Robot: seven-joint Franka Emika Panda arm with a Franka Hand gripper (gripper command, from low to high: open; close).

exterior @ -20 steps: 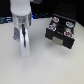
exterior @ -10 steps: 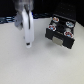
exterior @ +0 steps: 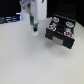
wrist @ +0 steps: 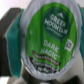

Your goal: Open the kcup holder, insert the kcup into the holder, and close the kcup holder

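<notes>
Robot hand (exterior: 34, 26) grips the kcup (wrist: 50, 35) (green top) above the tabletop (exterior: 25, 60), next carrying it to the open kcup holder (exterior: 61, 34)

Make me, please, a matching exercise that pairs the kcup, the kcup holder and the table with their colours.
Things:
1. kcup
2. kcup holder
3. table

Colours:
A. black
B. white
C. green on top

Pairs: 1-C, 2-A, 3-B.
</notes>
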